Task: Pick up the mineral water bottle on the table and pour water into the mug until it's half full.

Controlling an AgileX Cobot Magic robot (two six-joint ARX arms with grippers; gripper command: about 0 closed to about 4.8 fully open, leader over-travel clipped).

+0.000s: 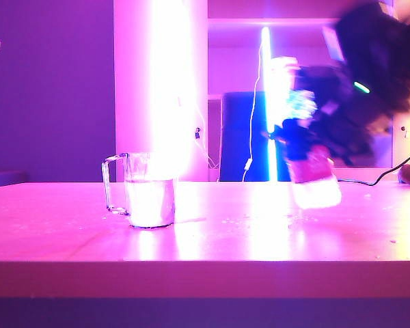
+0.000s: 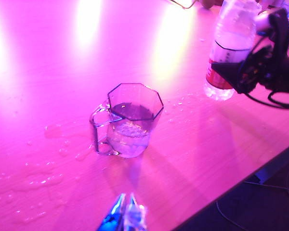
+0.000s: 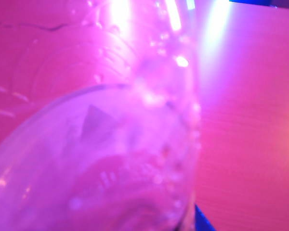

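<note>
Fingers of the right gripper point(image 2: 253, 67) are clamped on the mineral water bottle point(image 2: 229, 48) around its label, held above the table point(image 1: 260, 232) toward its right side, base lowest, neck tipped slightly. The bottle point(image 3: 101, 144) fills the right wrist view, blurred. The mug point(image 1: 147, 191) stands upright left of the table's middle, handle pointing to the left edge, well apart from the bottle; water point(image 2: 129, 137) is seen in it, roughly near half. Judged: pouring looks done or nearly so. Next move calls for checking the level, then setting the bottle down upright clear of the mug. The left gripper point(image 2: 126, 216) hovers near the front edge, fingertips close together, holding nothing. Splashed drops are seen on the tabletop around the mug. The room is washed in magenta light, with bright glare strips behind.
</note>
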